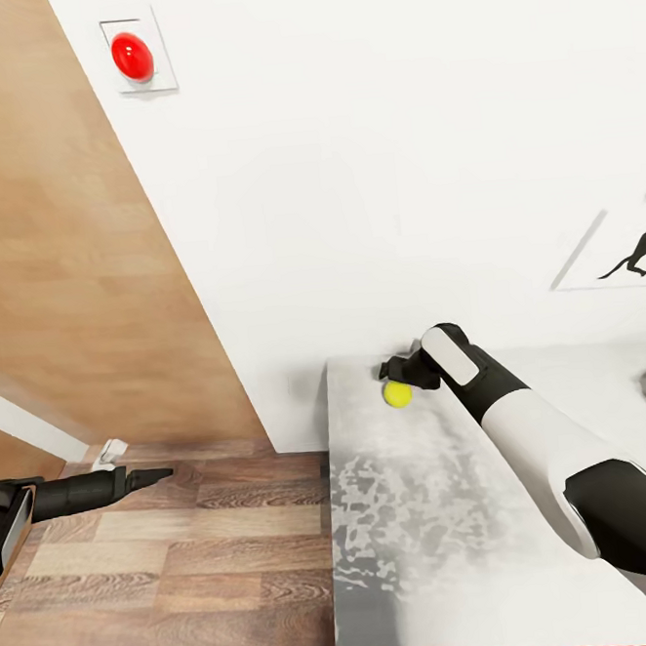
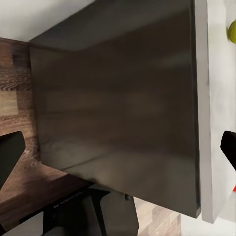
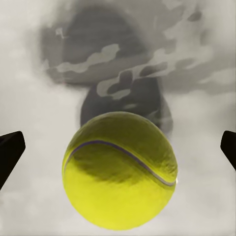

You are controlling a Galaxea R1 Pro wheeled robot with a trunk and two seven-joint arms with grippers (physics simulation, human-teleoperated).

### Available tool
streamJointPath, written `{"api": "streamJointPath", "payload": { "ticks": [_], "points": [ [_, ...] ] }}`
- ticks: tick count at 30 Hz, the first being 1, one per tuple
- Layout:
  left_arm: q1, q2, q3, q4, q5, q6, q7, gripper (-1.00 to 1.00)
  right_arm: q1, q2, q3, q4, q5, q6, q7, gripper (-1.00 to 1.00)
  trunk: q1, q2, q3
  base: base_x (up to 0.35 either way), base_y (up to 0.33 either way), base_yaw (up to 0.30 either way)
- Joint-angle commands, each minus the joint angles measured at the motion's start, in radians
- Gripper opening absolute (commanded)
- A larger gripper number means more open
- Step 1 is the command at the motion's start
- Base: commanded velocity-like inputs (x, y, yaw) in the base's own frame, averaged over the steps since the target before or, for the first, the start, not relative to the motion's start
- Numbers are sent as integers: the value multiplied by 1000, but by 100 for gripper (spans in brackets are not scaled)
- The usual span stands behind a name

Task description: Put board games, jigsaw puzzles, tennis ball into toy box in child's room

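Overhead, right hand spread around tennis ball on table; left hand state unclear

My right arm reaches forward and across, its white forearm stretched out, wrist bent downward. My right pincer points down with its jaws spread wide, both dark fingertips far apart at the edges of the wrist view. My left arm is held low, out to my left side, its pincer pointing sideways toward my right, fingertips parted.
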Motion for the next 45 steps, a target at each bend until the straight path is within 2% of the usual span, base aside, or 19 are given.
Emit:
{"api": "streamJointPath", "payload": {
  "ticks": [1, 45],
  "points": [
    [-1, 0, 2, 0, -4, 10, -6, 100, -1, -1, 5, -1, -11, 1, -9, 100, 1, -2, -2, -18, 5, 0],
    [-1, 0, 5, 0, -4, 10, -6, 100, -1, -1, 0, 2, -11, 0, -9, 100, 1, -2, -7, -13, 12, 0]
  ]
}}
